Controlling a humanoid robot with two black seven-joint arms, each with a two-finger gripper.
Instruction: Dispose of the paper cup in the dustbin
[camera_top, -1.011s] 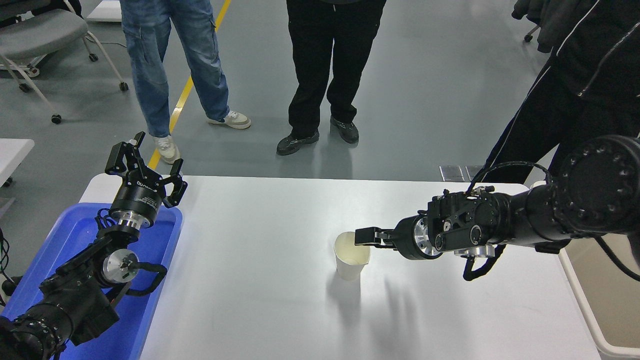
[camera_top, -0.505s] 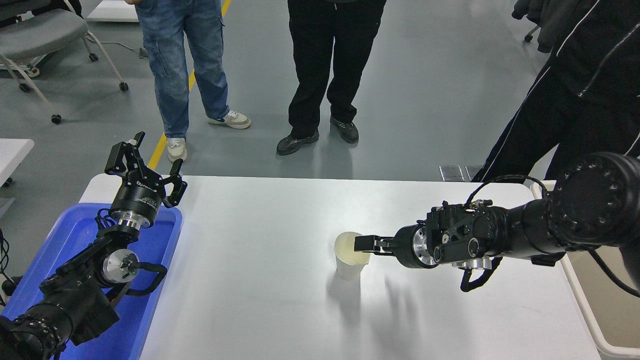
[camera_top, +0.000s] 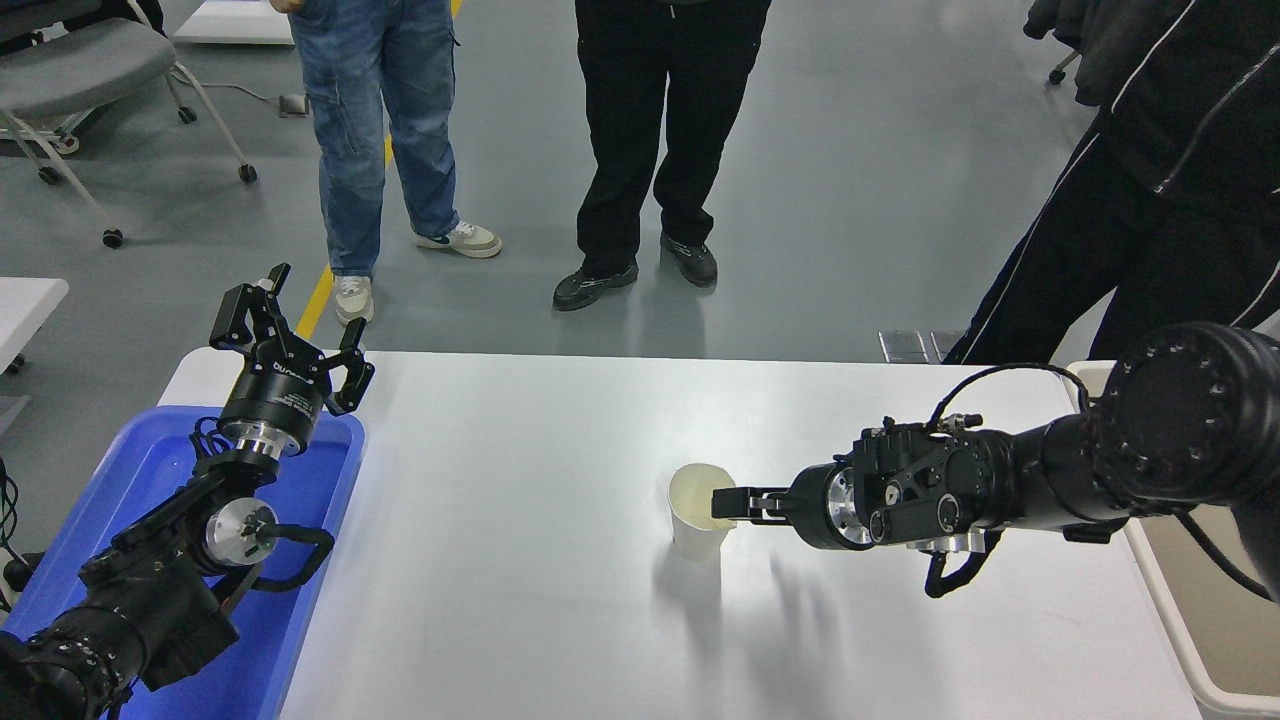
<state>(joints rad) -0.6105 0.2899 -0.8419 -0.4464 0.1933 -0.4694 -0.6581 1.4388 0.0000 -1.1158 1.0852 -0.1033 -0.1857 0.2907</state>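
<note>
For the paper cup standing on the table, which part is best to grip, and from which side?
Grip the paper cup at its rim wall on the right, coming down at a slant from the right as the right end effector does. It stands upright with its mouth open, so one finger probably fits inside and one outside the thin wall.

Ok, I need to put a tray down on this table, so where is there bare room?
The white table is bare between the blue bin and the paper cup, and along the near edge. It is crowded on the right, where the right gripper is at the cup's rim, beside the dustbin.
</note>
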